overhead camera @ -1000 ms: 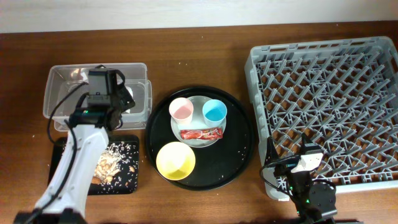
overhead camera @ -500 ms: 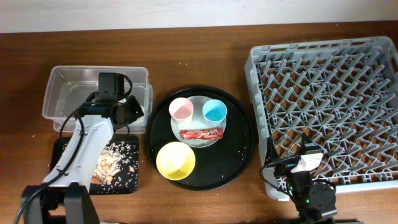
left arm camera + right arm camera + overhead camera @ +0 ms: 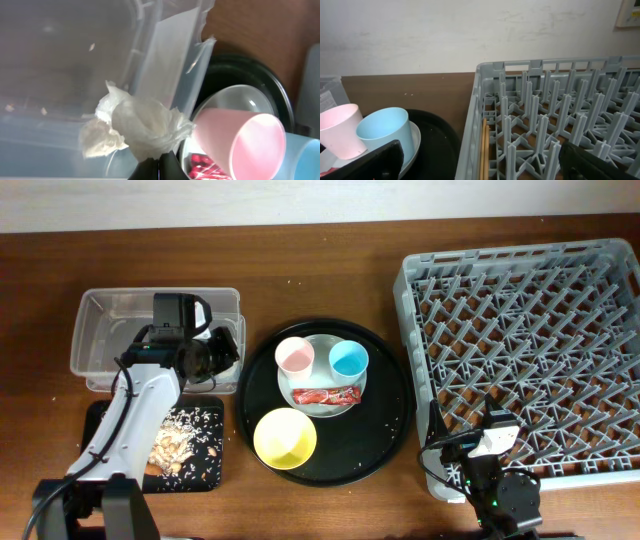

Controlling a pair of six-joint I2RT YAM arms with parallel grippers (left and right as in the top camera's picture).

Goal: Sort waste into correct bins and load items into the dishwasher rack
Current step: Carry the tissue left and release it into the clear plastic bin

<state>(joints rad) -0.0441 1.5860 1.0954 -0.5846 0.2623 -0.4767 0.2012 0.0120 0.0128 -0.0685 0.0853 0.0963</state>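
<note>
Brown wood makes up the surface (image 3: 300, 255), with the bins at its left, a round black tray (image 3: 392, 430) in the middle and the grey dishwasher rack (image 3: 520, 350) at the right. We see the left arm (image 3: 135, 415) reaching far and rightward, its jaws pinched tight on the crumpled white tissue (image 3: 140, 125).

What matters now is where that tissue hangs against the clear tub (image 3: 100, 330). From overhead the jaws stand over the tub's right end, close to its right wall. The wrist view shows the tissue in front of that wall, with the tub's open floor spreading away to the left. We judge a drop safe only if the tissue is inside the wall and not above the rim. A small shift leftward would settle it, though we cannot tell its height over the tub. Near the wall on its right stands the pink cup (image 3: 294, 356) on the pale plate (image 3: 322, 377), so a miss could land there.

The right jaws, spread wide and empty, rest at the near right beside the rack's near left corner, well apart from the tub, so the left arm is the nearer one.
</note>
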